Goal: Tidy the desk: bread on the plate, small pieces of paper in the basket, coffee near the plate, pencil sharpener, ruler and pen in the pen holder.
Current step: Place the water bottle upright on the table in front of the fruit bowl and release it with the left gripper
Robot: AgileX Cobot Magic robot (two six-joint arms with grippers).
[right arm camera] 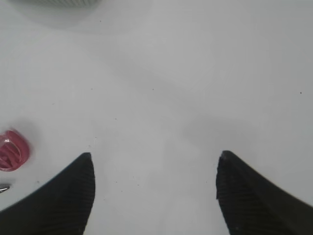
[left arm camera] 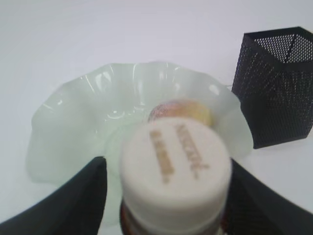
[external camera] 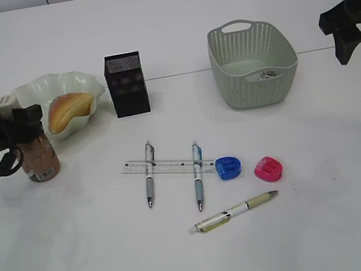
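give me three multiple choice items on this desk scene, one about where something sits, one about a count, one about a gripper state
1. Where is the bread?
A. in the basket
B. on the plate
C. in the pen holder

2. How many pens lie on the table?
A. one
B. two
C. three

3. What is the left gripper doing?
A. open around the coffee bottle
B. hanging open over bare table
C. holding a pen

Answers:
1 B: the bread rests on the wavy plate, left of the pen holder.
2 C: two pens cross the ruler, and a third pen lies below them.
3 A: the left gripper has its fingers on both sides of the coffee bottle.
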